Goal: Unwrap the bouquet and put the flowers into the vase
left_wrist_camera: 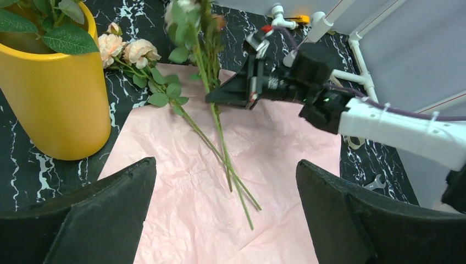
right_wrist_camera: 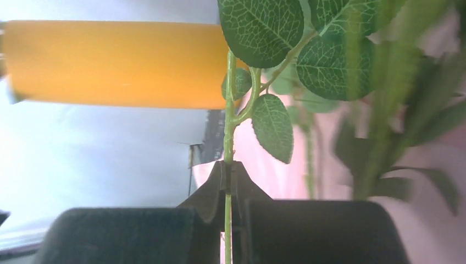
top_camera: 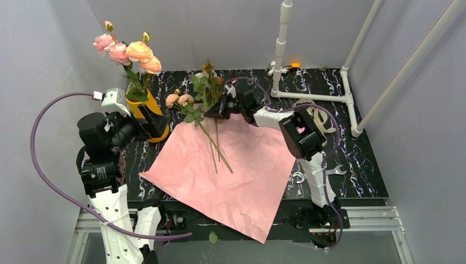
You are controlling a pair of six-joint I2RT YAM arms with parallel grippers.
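Note:
The mustard-yellow vase (top_camera: pixel 144 113) (left_wrist_camera: pixel 55 99) (right_wrist_camera: pixel 110 63) stands at the table's left with several pink and peach roses (top_camera: pixel 129 52) in it. The pink paper (top_camera: pixel 225 170) (left_wrist_camera: pixel 181 209) lies spread flat. On it rest the thin green stems (top_camera: pixel 217 146) (left_wrist_camera: pixel 222 148) of the remaining flowers. Two peach roses (top_camera: pixel 179 99) (left_wrist_camera: pixel 126 49) lie beside the vase. My right gripper (top_camera: pixel 211 114) (left_wrist_camera: pixel 214 99) (right_wrist_camera: pixel 227 170) is shut on one leafy stem (right_wrist_camera: pixel 229 126) at the paper's far edge. My left gripper (top_camera: pixel 156 126) (left_wrist_camera: pixel 225 162) hangs open high above the table by the vase, holding nothing.
White pipes (top_camera: pixel 280 49) stand at the back right. A beige ribbon (top_camera: pixel 320 118) lies by the right arm. Small metal wrenches (top_camera: pixel 299 177) lie near the paper's right edge. A loose leaf (top_camera: pixel 213 237) sits at the front rail.

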